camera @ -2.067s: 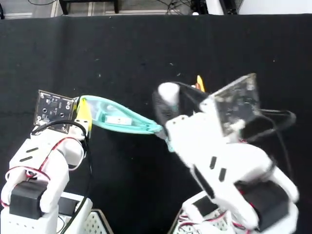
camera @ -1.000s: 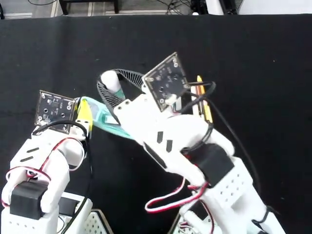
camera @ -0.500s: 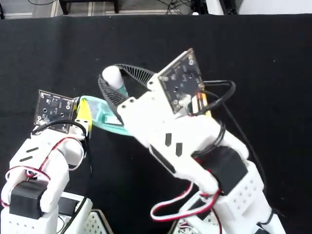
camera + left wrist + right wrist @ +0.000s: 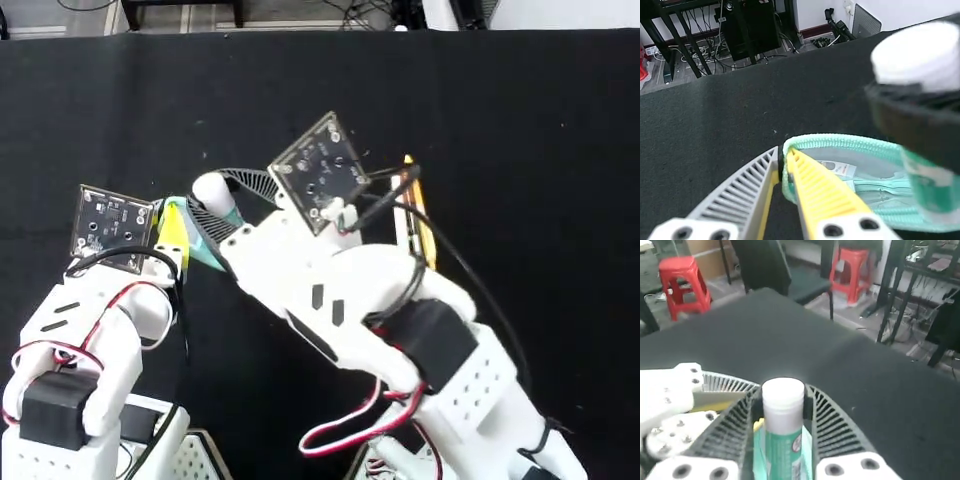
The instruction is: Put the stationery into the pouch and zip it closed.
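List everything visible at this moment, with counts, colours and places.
table: one, black cover
pouch: one, teal, unzipped, lying on the table
glue stick: one, white cap, green body, at the pouch's open mouth
pencil: one, yellow, on the table beside the right arm
stools: two, red, on the floor beyond the table
left gripper: grey and yellow fingers, shut on the pouch's edge
right gripper: black fingers, shut on the glue stick

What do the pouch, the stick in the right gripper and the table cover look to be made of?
Pouch: soft clear plastic, slightly frosted, since a label shows through it; the mint rim looks like woven zip tape. Stick: hard smooth plastic, matt white cap over a green printed body, probably a glue stick. Table cover: black fabric, likely felt, matt with specks of lint.
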`<control>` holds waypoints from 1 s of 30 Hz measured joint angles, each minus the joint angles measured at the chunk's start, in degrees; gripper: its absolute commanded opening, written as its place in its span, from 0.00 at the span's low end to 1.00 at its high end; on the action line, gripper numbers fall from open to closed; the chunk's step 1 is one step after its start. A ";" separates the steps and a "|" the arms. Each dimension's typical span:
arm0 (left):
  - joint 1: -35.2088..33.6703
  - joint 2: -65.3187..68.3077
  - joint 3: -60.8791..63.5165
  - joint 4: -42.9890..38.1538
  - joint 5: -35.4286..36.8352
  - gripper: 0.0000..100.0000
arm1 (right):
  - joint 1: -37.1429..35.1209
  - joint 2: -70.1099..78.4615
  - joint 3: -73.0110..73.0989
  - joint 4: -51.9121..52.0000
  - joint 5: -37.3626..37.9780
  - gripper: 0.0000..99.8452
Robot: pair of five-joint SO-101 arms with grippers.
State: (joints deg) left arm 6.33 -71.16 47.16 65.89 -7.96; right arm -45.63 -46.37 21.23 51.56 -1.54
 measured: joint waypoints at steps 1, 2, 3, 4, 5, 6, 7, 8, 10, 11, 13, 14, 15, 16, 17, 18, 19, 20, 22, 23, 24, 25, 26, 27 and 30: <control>0.00 0.00 0.00 0.00 0.00 0.03 | 0.00 0.00 0.97 -1.23 0.00 0.01; 0.00 0.00 0.00 0.00 0.00 0.03 | 0.00 0.00 1.93 -2.20 0.00 0.01; 0.00 0.00 0.00 0.00 0.00 0.03 | 0.18 0.00 2.90 -3.25 0.00 0.01; 0.00 0.00 0.00 0.00 0.00 0.03 | 0.79 0.00 3.87 -4.31 0.88 0.01; 0.00 0.00 0.00 0.00 0.00 0.03 | 1.67 0.00 4.75 -5.54 1.93 0.01; 0.00 0.00 0.00 0.00 0.00 0.03 | 2.90 0.00 5.71 -6.59 2.90 0.01; 0.00 0.00 0.00 0.00 0.00 0.03 | 4.04 0.00 6.59 -7.74 3.78 0.01; 0.00 0.00 0.00 0.00 0.00 0.03 | 5.01 0.00 7.47 -8.79 4.66 0.01; 0.00 0.00 0.00 0.00 0.00 0.03 | 6.33 -0.09 9.85 -10.81 6.59 0.01; 0.00 0.00 0.00 0.00 0.00 0.03 | 6.77 -0.18 11.16 -11.87 7.74 0.01; 0.00 0.00 0.00 0.00 0.00 0.03 | 6.95 -0.53 14.24 -13.10 9.32 0.01; 0.00 0.00 0.00 -0.09 0.00 0.03 | 6.95 -0.88 15.38 -13.63 9.85 0.01; 0.00 0.00 0.00 -0.09 0.00 0.03 | 6.95 -0.97 16.18 -13.89 10.11 0.01; 0.00 0.00 0.00 -0.09 0.00 0.03 | 6.95 -0.97 16.62 -14.33 10.29 0.01; 0.00 0.00 0.00 -0.09 0.00 0.03 | 6.95 -0.97 17.58 -14.51 10.46 0.02; 0.00 0.00 0.00 -0.09 0.00 0.03 | 6.86 -1.05 17.67 -14.59 10.55 0.02; 0.00 0.00 0.00 -0.09 0.00 0.03 | 6.86 -1.23 18.11 -14.59 10.55 0.03; 0.00 0.00 0.00 -0.09 0.00 0.03 | 6.86 -1.58 18.37 -14.59 10.55 0.07; 0.00 0.00 0.00 -0.09 0.00 0.03 | 6.86 -2.55 18.46 -13.80 10.55 0.18; 0.00 0.00 0.00 -0.09 0.00 0.03 | 6.86 -3.08 18.46 -12.57 10.55 0.23; 0.18 0.00 0.00 -0.09 0.00 0.03 | 6.86 -3.52 18.11 -11.16 10.55 0.25; 0.35 0.00 0.00 -0.09 0.00 0.03 | 6.86 -3.96 17.76 -9.41 10.55 0.24; 0.26 0.00 0.00 -0.09 0.00 0.03 | 6.95 -4.31 18.37 -7.30 10.55 0.23; 0.26 0.00 0.00 -0.09 0.00 0.03 | 7.12 -3.87 17.93 -5.89 10.55 0.21; 0.26 0.00 0.35 0.00 0.00 0.03 | 7.12 -5.98 16.09 -2.20 10.55 0.19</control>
State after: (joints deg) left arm 6.59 -71.16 47.52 65.89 -7.96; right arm -38.51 -52.35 37.32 49.36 9.01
